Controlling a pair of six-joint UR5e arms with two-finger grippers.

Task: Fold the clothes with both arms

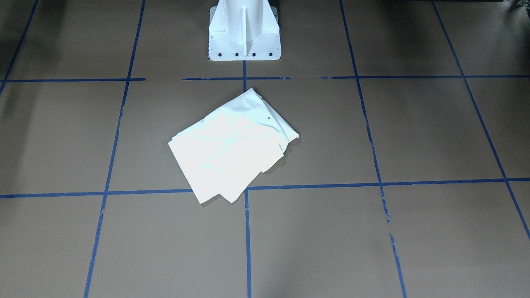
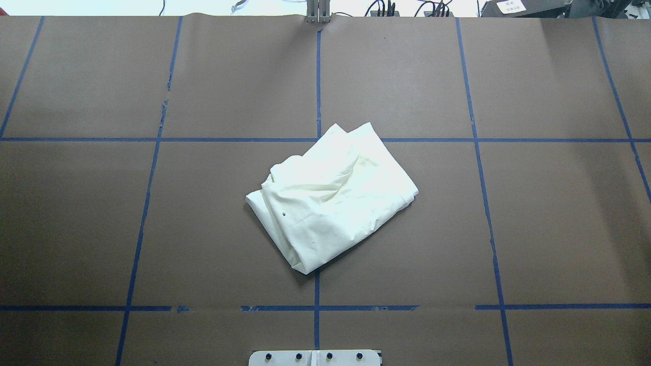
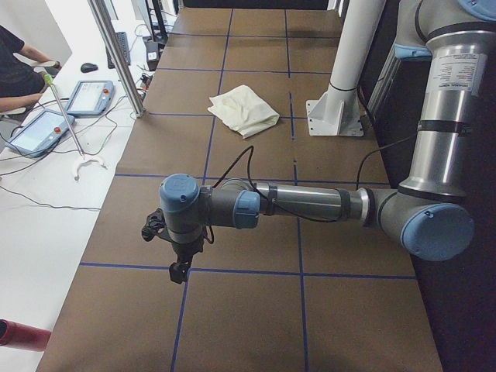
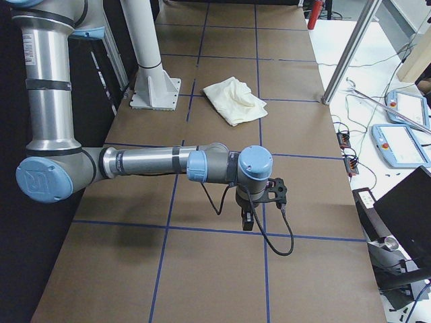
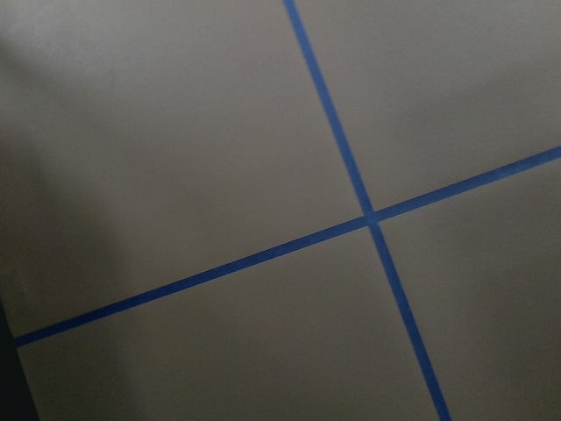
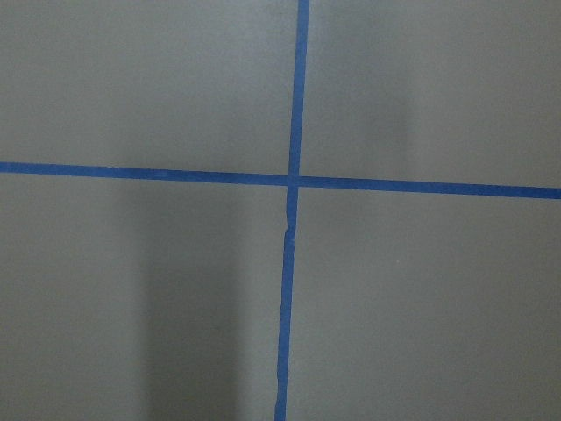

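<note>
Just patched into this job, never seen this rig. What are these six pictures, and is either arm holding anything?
This is a robot with two grey arms, its white pedestal standing at the edge of a table covered in brown paper with blue tape lines. Two pictures look down on the table, one from behind the robot and one facing it. Both show the cream shirt lying as a rumpled folded bundle near the middle, with nothing touching it. The two side pictures are from the table's ends: one shows the left arm, the other the right arm, each stretched well above the table, far from the shirt. Nothing hangs from the left gripper or the right gripper; open or shut, I cannot tell. The last two are wrist cameras, seeing only paper and tape.
</note>
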